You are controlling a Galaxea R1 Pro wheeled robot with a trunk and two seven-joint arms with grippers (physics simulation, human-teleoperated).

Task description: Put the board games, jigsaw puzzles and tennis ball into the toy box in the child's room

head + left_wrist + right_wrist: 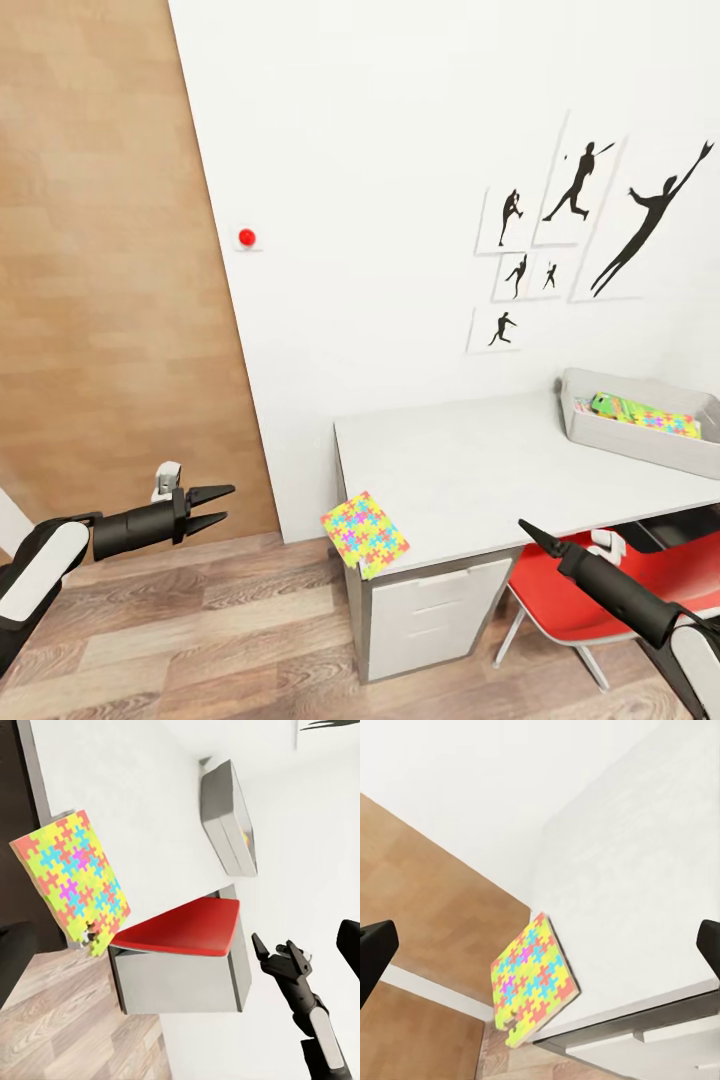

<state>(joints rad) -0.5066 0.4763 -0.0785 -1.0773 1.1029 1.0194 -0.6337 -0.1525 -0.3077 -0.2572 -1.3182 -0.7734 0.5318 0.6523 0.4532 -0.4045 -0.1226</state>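
jigsaw puzzle overhanging table front-left corner, toy box far right

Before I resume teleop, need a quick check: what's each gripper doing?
Left gripper: open, fingers spread, holding nothing.
Right gripper: open, holding nothing.

Grey table, jigsaw puzzle, toy box

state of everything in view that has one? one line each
jigsaw puzzle: flat on table, overhanging its front corner, not held
toy box: open, colourful flat items already inside
left claw: open, empty, off the table over the floor
right claw: empty, near the table's front edge; open in its wrist view
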